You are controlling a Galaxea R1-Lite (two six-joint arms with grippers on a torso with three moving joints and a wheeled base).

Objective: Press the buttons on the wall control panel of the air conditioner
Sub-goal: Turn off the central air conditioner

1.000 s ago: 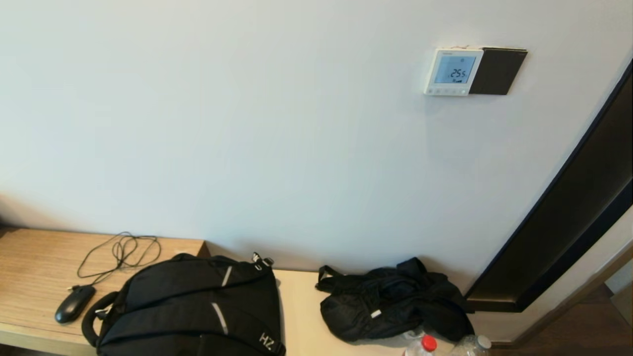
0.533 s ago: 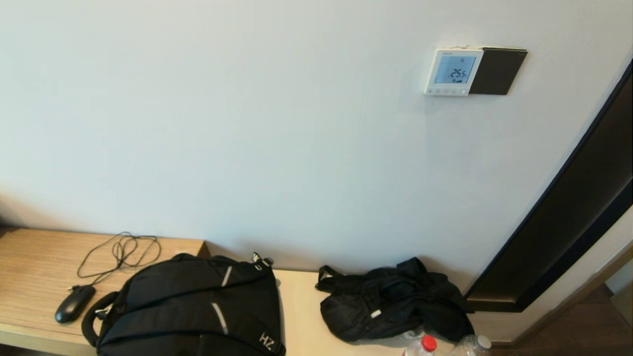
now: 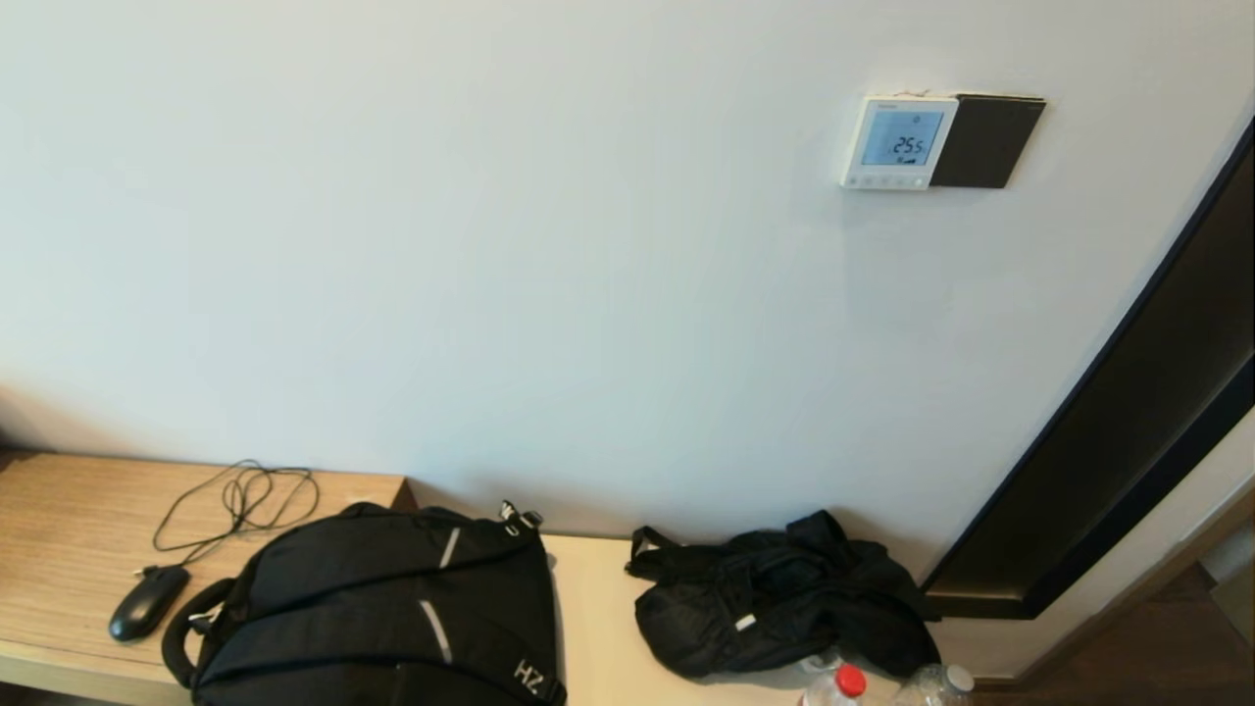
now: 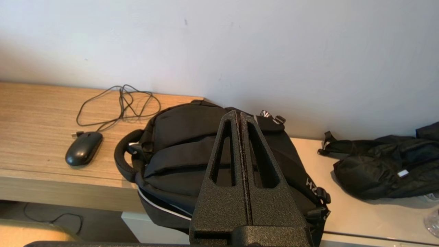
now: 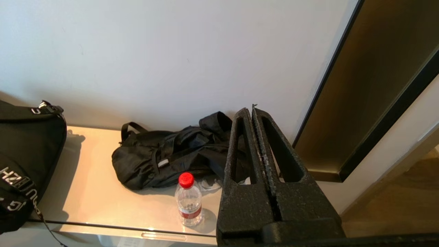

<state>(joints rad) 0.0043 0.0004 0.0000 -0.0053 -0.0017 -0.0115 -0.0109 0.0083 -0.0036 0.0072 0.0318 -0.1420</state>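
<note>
Right gripper (image 5: 252, 111), its 2 black fingers (image 5: 240, 144) pressed together along their whole length, held above the pale shelf (image 5: 92, 178) and aimed at the white wall (image 5: 171, 51). On the shelf: 1 clear bottle with a red cap (image 5: 188, 200) near the edge; a crumpled black bag (image 5: 164, 156) just beyond it; part of a black backpack (image 5: 24, 151) further left. A dark-framed panel (image 5: 374, 85) stands to the right.

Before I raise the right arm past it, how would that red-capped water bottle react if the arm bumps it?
The red-capped water bottle stands upright and narrow, so a bump would probably tip it. Being round, it would likely roll along the smooth counter afterwards. It looks like thin clear plastic, so probably light and easily shoved. The right gripper, fingers shut, is close beside it.
</note>
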